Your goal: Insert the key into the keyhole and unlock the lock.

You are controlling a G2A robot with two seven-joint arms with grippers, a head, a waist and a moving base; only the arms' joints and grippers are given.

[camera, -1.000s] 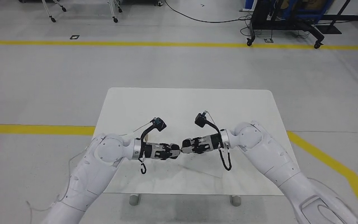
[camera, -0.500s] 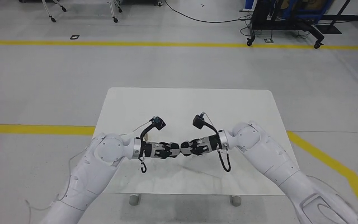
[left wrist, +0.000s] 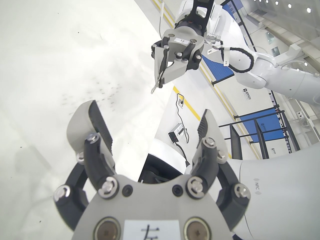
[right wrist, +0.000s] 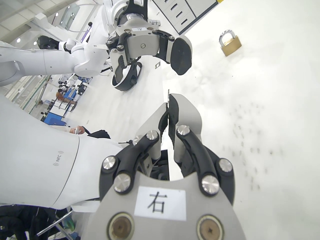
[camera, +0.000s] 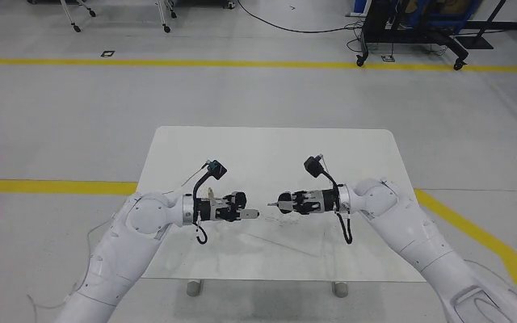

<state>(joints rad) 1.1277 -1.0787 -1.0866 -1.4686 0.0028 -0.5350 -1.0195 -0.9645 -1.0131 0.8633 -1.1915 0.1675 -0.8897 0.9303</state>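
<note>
Top view shows the white table (camera: 275, 145) with both arms over its lower middle; the two claws, which were almost touching a second ago, have now drawn apart and a clear gap is between them. The left gripper (left wrist: 147, 108) has its fingers spread wide and holds nothing, while the right gripper (right wrist: 169, 102) is pressed together on the small key (left wrist: 153, 90). The brass lock (right wrist: 230, 43) lies on the table, in the upper right of the right wrist view.

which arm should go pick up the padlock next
Left, probably. The left pincer is open and empty, while the right pincer is shut on the key. The brass padlock lies untouched on the table.
</note>
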